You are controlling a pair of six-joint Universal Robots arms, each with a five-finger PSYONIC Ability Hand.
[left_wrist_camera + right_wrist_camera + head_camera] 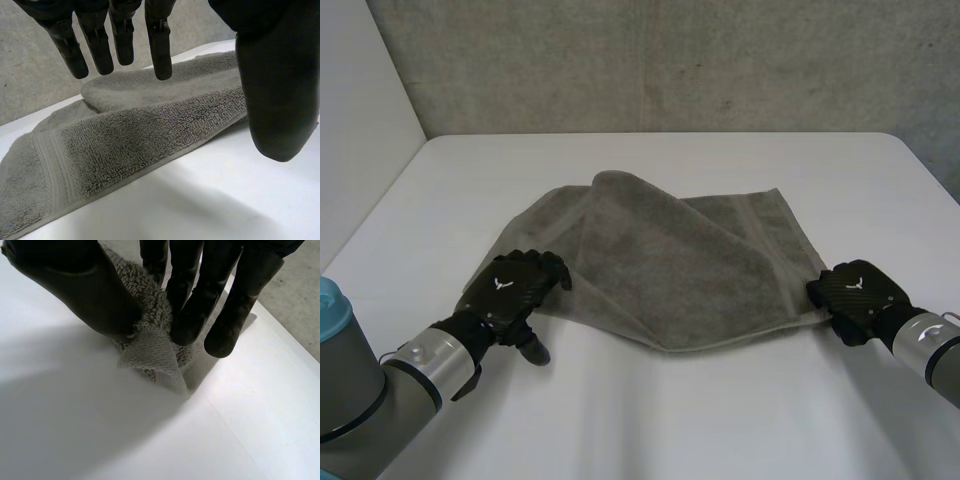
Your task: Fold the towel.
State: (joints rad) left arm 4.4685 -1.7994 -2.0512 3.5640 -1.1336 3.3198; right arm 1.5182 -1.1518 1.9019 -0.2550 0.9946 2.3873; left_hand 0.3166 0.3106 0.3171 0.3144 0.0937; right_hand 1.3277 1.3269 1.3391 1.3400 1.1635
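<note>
A grey towel point(670, 250) lies on the white table point(720, 420), one corner folded over its middle. My left hand point(515, 285) hovers at the towel's near left edge with fingers point(160, 40) straight and spread above the cloth point(150, 130), thumb point(277, 90) off to the side over bare table; it holds nothing. My right hand point(855, 292) sits at the towel's near right corner. There its thumb point(85, 290) and fingers point(195, 310) pinch the corner point(150, 347), which bunches up between them.
A grey wall point(670, 60) stands behind the table's far edge. Bare white tabletop point(650, 410) stretches in front of the towel between my two arms, and more lies beyond it toward the wall.
</note>
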